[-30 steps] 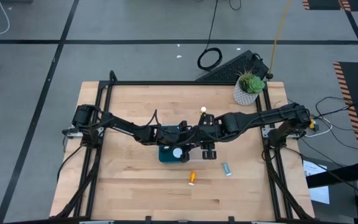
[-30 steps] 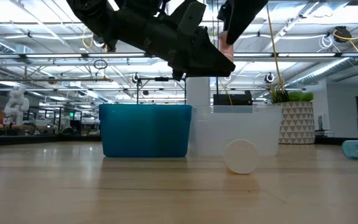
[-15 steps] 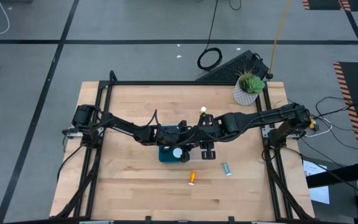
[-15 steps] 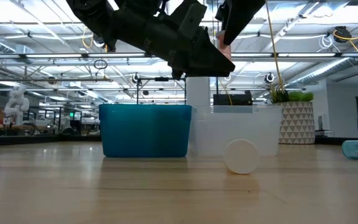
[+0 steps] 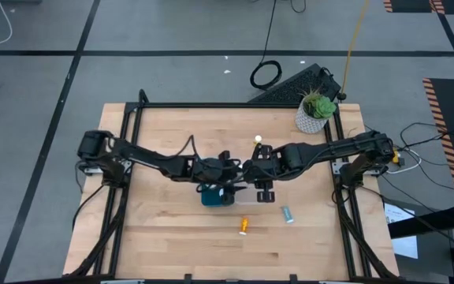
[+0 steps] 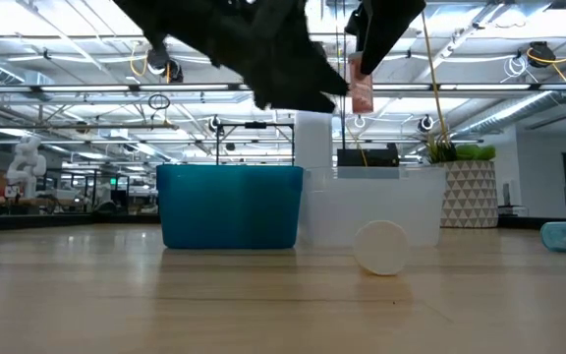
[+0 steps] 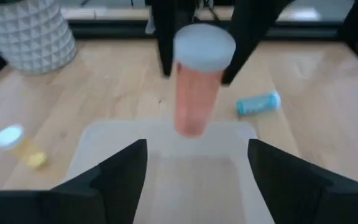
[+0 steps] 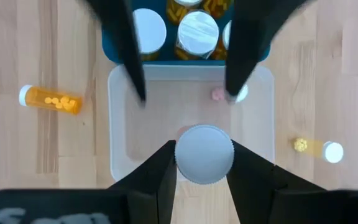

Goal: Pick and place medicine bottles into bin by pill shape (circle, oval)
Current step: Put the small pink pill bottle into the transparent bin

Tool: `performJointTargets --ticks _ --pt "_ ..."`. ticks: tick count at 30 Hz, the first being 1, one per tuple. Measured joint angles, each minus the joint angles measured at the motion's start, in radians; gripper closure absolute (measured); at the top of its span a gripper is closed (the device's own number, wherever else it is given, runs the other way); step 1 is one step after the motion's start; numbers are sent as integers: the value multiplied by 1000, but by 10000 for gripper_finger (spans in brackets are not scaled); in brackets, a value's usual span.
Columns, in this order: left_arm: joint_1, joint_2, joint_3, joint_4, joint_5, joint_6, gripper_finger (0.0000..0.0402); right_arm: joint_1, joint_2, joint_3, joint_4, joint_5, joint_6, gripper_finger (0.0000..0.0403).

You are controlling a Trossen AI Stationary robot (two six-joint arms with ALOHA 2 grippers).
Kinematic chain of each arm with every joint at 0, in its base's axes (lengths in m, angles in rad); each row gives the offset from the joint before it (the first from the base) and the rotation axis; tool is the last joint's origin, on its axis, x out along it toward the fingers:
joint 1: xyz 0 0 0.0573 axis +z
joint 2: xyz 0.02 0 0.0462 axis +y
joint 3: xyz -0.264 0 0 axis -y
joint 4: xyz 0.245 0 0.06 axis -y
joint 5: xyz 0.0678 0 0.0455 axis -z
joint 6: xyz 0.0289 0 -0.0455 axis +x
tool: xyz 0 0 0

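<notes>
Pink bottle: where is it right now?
The pink bottle is held upright in the right gripper, hanging over the clear bin, which sits beside the teal bin.

A light wooden table (image 5: pixel 172 126) stands on a grey floor (image 5: pixel 172 75) crossed by dark lines, with a coiled black cable (image 5: pixel 266 74) and a yellow cord (image 5: pixel 356 35) trailing behind it. A potted plant (image 5: pixel 316 111) in a white patterned pot sits at the table's far right corner. Beyond the tabletop — seen at table height — a large hall opens under a ceiling of beams and bright strip lights (image 6: pixel 519 44); what looks like a white figure (image 6: pixel 26 162) stands far off.
</notes>
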Motion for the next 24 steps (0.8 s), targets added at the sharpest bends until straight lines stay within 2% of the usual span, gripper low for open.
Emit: performJointTargets --ticks 4,9,15,20,22,24 --pt "0 -100 2 -192 -11 0 117 0 0 -22 29 0 0 284" --pt "0 -216 0 -434 -101 -32 117 0 0 -67 81 0 -3 284" --pt "1 -316 1 -573 -206 -58 117 -14 0 -124 136 0 -9 284" --pt "13 -378 0 -725 -363 -74 117 -43 0 -181 185 0 -27 284" --pt "25 -397 -7 -781 -395 -101 117 -60 0 -209 211 -1 -30 284" --pt "32 -413 -20 -769 -402 -116 117 -78 0 -232 234 -11 -37 284"
